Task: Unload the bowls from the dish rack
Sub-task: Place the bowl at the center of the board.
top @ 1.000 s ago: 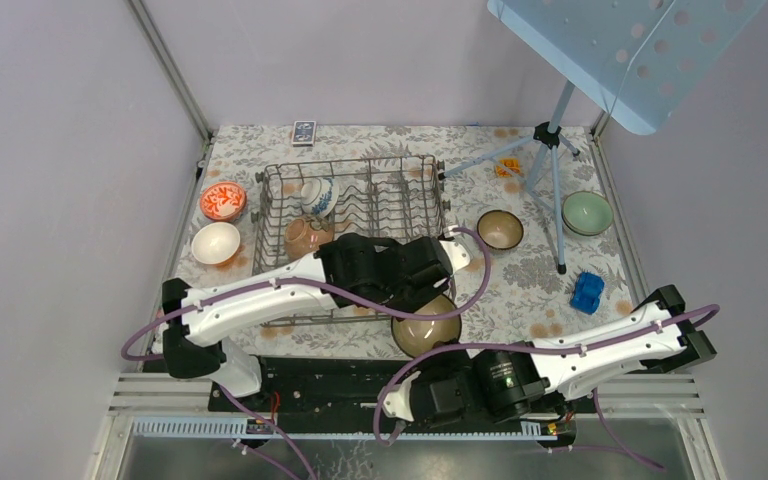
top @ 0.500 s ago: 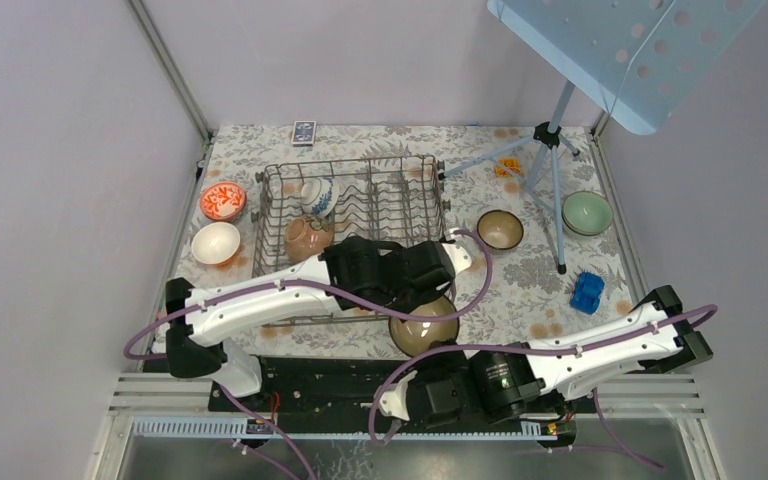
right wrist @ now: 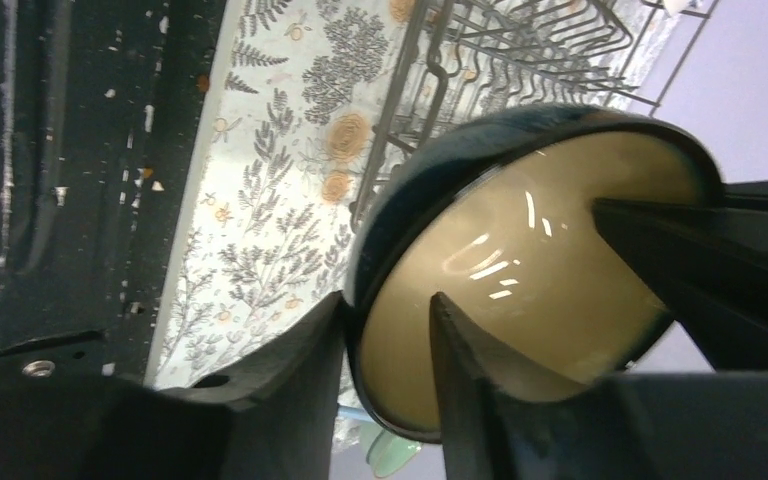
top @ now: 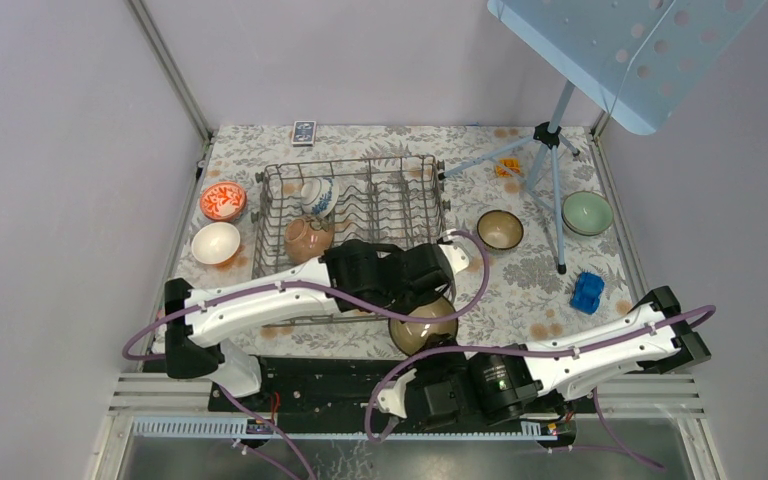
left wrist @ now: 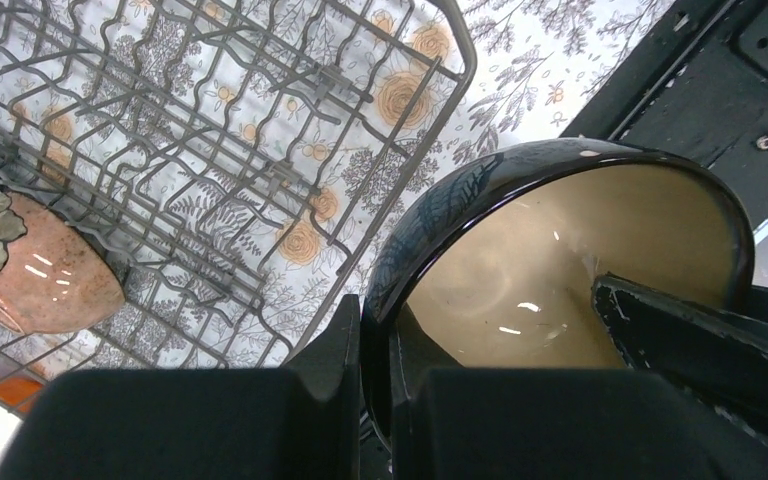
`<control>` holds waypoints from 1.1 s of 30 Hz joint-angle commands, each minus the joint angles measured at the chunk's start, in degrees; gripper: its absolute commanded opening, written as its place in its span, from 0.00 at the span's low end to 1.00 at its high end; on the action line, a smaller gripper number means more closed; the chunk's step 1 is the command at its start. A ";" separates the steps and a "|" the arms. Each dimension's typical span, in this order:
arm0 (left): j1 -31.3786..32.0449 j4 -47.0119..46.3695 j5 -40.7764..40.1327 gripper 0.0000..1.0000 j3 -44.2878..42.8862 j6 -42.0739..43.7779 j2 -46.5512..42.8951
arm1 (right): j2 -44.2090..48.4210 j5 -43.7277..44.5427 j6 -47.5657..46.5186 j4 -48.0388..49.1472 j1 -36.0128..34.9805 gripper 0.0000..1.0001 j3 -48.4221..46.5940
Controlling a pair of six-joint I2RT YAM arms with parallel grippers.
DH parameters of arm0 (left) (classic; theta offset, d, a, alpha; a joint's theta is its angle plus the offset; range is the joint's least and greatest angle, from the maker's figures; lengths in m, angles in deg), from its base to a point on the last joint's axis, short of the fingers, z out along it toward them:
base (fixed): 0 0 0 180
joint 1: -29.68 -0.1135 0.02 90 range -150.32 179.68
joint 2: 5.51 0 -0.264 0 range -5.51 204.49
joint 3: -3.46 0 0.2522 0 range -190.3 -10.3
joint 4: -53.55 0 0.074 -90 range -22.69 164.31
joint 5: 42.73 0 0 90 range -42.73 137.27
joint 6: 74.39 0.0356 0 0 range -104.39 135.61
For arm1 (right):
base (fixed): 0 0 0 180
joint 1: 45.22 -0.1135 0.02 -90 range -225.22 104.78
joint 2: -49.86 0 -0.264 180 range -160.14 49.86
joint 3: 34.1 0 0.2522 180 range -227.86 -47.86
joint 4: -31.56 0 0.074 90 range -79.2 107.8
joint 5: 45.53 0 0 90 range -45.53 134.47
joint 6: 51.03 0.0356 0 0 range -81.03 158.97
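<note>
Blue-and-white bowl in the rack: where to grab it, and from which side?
Pinch the uppermost stretch of the rim of the blue-and-white bowl, one finger inside and one outside, coming straight down from above. It stands on edge in the dish rack, mouth seemingly toward the near right, so likely only the top rim is free. The rack's wires would block a sideways approach.

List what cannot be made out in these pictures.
Top view: the left arm hides the near side of the rack and part of the dark bowl.
Top view: the print on the card is too small to read.
Left wrist view: the pink bowl is cut off by the left edge.
</note>
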 commanded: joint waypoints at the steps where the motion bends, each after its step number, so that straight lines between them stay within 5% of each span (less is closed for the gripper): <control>1: -0.23 -4.04 -2.01 0.00 0.30 -1.39 -2.58 | 0.93 4.88 0.50 1.45 -0.61 0.50 -2.11; 7: -1.12 -4.94 -3.93 0.00 0.78 -3.52 -2.77 | 0.98 4.94 2.78 2.48 -0.69 0.79 -4.58; 12: -9.28 -9.04 0.69 0.00 2.17 -6.38 -5.04 | -0.03 3.59 8.76 2.94 -1.20 0.96 -13.40; 18: -20.60 -15.28 7.00 0.00 4.48 -10.79 -9.88 | 1.09 3.06 17.16 6.80 -1.40 0.99 -17.24; 23: -29.23 -19.18 7.75 0.00 9.16 -16.98 -14.90 | 4.86 14.83 31.61 18.19 0.07 1.00 -15.04; 27: -32.15 -20.76 7.48 0.00 12.78 -21.86 -18.80 | 4.64 7.10 51.28 14.81 15.17 1.00 -21.94; 33: -32.22 -21.72 8.03 0.00 16.99 -27.85 -22.69 | 1.63 5.95 59.19 16.34 27.67 1.00 -26.89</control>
